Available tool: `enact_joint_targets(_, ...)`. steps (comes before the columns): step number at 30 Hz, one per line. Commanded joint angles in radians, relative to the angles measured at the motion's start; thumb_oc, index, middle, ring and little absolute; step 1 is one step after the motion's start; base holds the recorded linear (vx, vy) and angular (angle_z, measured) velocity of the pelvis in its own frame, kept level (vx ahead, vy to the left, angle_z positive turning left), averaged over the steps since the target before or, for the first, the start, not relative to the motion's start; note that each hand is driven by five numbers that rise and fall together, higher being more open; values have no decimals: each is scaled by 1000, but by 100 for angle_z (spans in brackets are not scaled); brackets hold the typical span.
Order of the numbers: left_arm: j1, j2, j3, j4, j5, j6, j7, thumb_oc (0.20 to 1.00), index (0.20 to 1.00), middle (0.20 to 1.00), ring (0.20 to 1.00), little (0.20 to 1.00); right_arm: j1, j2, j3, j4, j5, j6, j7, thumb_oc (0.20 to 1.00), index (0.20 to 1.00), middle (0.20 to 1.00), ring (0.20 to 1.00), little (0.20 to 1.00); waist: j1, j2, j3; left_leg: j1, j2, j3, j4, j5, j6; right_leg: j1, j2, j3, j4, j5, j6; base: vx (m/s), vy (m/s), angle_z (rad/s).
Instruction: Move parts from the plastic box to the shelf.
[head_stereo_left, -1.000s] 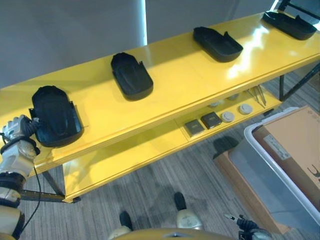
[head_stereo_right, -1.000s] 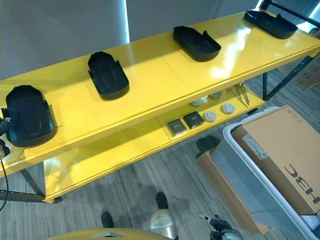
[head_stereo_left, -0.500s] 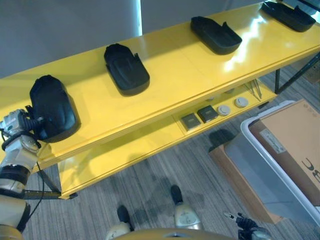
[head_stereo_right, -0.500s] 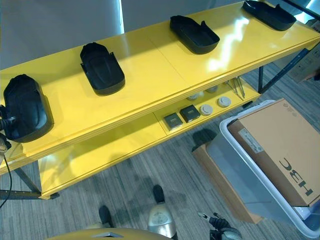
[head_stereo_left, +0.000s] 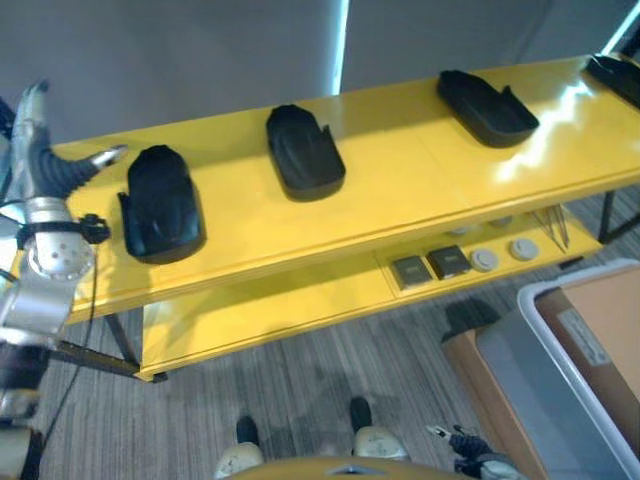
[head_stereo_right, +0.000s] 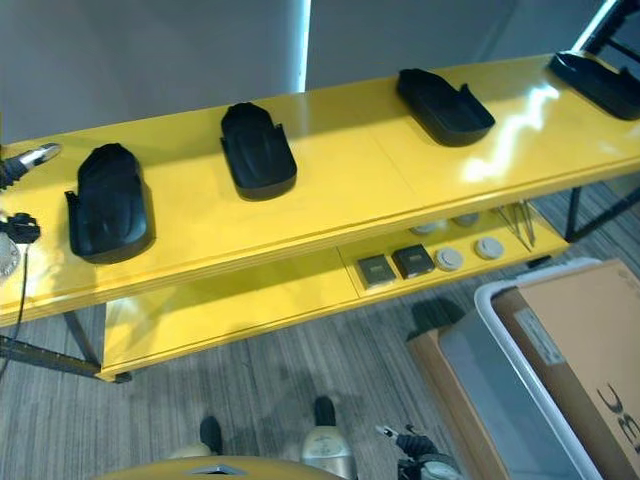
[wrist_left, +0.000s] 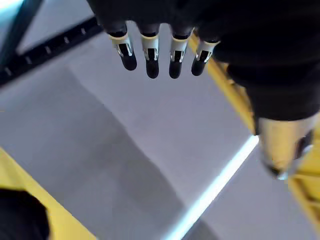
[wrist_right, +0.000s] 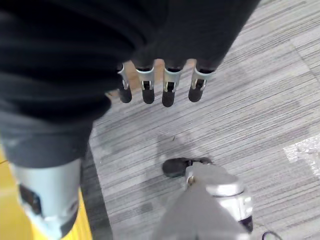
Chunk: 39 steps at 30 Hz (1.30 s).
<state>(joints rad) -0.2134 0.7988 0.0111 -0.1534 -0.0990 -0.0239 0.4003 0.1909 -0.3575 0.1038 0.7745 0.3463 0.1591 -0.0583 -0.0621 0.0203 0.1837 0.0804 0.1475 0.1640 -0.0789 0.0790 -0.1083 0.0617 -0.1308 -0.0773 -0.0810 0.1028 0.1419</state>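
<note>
- Fingers of the left hand are straight and spread, holding nothing, raised just beside the leftmost part on the shelf.
- Right hand hangs over the floor, fingers straight and empty.
- 4 black parts sit along the shelf top; right of the leftmost come a second part, a third part and a fourth part.
- Plastic box stands on the floor, below the shelf's right end.
- Judged: the parts look like stiff, light moulded shells; take one by its raised side walls.
</note>
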Motion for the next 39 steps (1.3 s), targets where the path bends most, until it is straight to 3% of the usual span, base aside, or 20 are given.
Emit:
enact_joint_targets(1, 73, -103, 60, -36, -149, -78, -204, 1000, 1000, 1000, 1000, 1000, 20, 23, -2, -10, -17, 10, -65, 1000, 1000, 1000, 1000, 1000, 10, -17, -37, -34, 29, -29, 33, -3, 33, -11, -37, -4, 77, -54, -11, -8, -68, 13)
enact_joint_targets(2, 140, -164, 62, -88, -174, -96, -249, 1000, 1000, 1000, 1000, 1000, 24, 35, -6, -13, -14, 8, -75, 1000, 1000, 1000, 1000, 1000, 24, -16, -35, -37, 31, -35, 35, -1, 30, -6, -35, -12, 75, -54, -14, -10, -43, 12)
enact_joint_targets(5, 238, -244, 50, -131, -338, -70, -372, 1000, 1000, 1000, 1000, 1000, 28, 51, -15, 0, -12, -4, -89, 1000, 1000, 1000, 1000, 1000, 48, -12, -32, -42, 33, -46, 40, 2, 26, 2, -32, -25, 72, -55, -17, -21, -42, 13)
enact_joint_targets(6, 266, -267, 33, -133, -336, -89, -393, 1000, 1000, 1000, 1000, 1000, 26, 55, -15, 11, -4, -11, -93, 1000, 1000, 1000, 1000, 1000, 55, -11, -30, -45, 33, -50, 42, 2, 26, 4, -31, -28, 72, -55, -17, -22, -30, 15)
enact_joint_targets(7, 285, -277, 19, -130, -315, -113, -402, 849, 849, 849, 849, 849, 22, 57, -16, 23, 6, -17, -95, 1000, 1000, 1000, 1000, 1000, 60, -10, -29, -46, 34, -52, 43, 4, 25, 4, -31, -31, 72, -55, -18, -35, -35, 23)
enact_joint_targets(8, 319, -285, -7, -118, -360, -129, -407, 219, 219, 219, 219, 219, 11, 52, -15, 54, 33, -37, -97, 1000, 1000, 1000, 1000, 1000, 71, -10, -26, -51, 35, -57, 45, 6, 24, 5, -30, -37, 72, -56, -19, -35, -26, 19)
enact_joint_targets(12, 347, -282, -33, -95, -388, -165, -420, 200, 200, 200, 200, 200, -4, 43, -6, 90, 53, -51, -102, 1000, 1000, 1000, 1000, 1000, 81, -8, -26, -57, 35, -59, 49, 10, 24, 2, -30, -42, 75, -56, -20, -23, -6, 7)
enact_joint_targets(17, 331, -260, -55, -56, -333, -195, -357, 200, 200, 200, 200, 200, -4, 27, 6, 147, 46, -90, -89, 1000, 1000, 1000, 1000, 1000, 76, -7, -23, -57, 37, -53, 47, 12, 22, -1, -31, -45, 75, -53, -19, -6, 1, 1)
enact_joint_targets(19, 311, -259, -54, -44, -365, -190, -325, 200, 200, 200, 200, 200, -5, 19, 6, 167, 39, -100, -79, 1000, 1000, 1000, 1000, 1000, 71, -7, -26, -57, 38, -50, 46, 13, 22, -2, -32, -46, 73, -53, -17, 0, 0, 0)
enact_joint_targets(22, 278, -259, -53, 0, -308, -187, -267, 200, 200, 200, 200, 200, 0, 15, 8, 167, 23, -99, -71, 1000, 1000, 1000, 1000, 1000, 59, -11, -28, -52, 40, -42, 44, 13, 21, -5, -33, -39, 75, -50, -17, 0, 0, 0)
enact_joint_targets(26, 191, -254, -64, 107, -270, -135, -190, 200, 200, 200, 200, 200, -1, 3, 21, 159, 15, -94, -58, 1000, 1000, 1000, 1000, 1000, 35, -17, -33, -50, 46, -28, 46, 12, 19, -14, -32, -28, 80, -50, -17, 3, 3, -2)
enact_joint_targets(30, 151, -279, -82, 191, -294, -115, -156, 200, 200, 200, 200, 200, -9, -2, 26, 151, 13, -85, -50, 1000, 1000, 1000, 1000, 1000, 21, -20, -32, -48, 49, -20, 48, 9, 19, -19, -31, -20, 83, -50, -17, 3, 2, -7)
enact_joint_targets(39, 126, -331, -120, 318, -257, -132, -131, 200, 200, 200, 200, 200, -11, -9, 36, 118, -14, -56, -30, 1000, 1000, 1000, 1000, 1000, -2, -26, -21, -46, 54, -5, 57, 6, 19, -27, -30, -3, 87, -47, -18, 2, -3, -5)
